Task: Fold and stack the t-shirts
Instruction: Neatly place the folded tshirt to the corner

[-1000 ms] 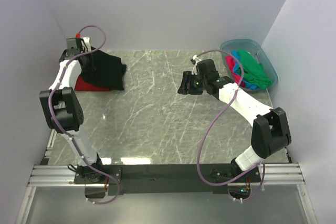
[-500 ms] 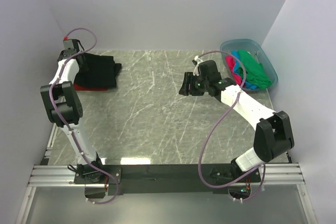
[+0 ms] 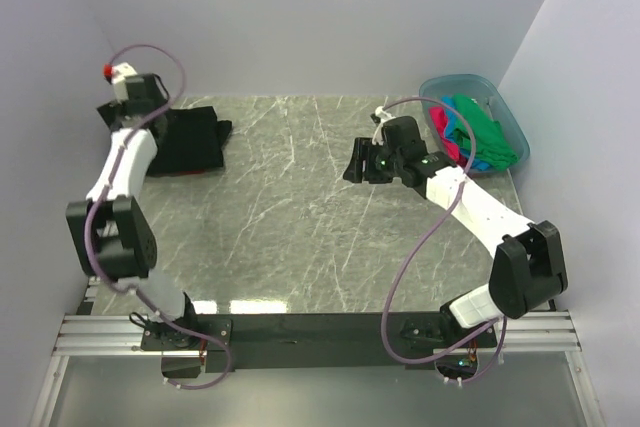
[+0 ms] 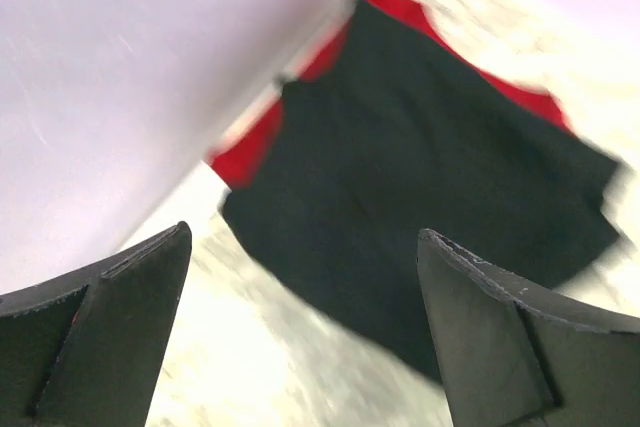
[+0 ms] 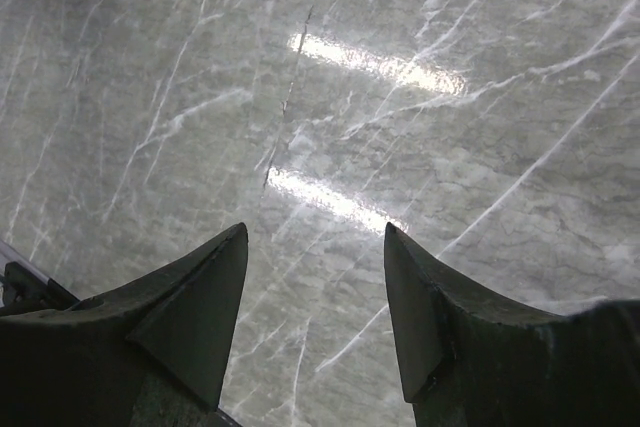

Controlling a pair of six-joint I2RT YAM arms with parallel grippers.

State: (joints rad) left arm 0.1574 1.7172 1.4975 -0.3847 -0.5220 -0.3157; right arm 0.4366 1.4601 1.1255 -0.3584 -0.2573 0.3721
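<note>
Upper left, the black t-shirt (image 3: 192,137) lies folded on the dark red t-shirt (image 4: 240,157), with the left hand (image 4: 300,237) released above it. Lift that hand straight up, snagging nothing. The right hand (image 5: 315,232), spread and empty over the counter (image 5: 400,97), should pinch only the green t-shirt (image 3: 485,127) from the tub (image 3: 512,127), upper right.

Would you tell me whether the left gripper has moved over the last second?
Yes. The left gripper has shifted left, toward the left wall, away from the black t-shirt.
</note>
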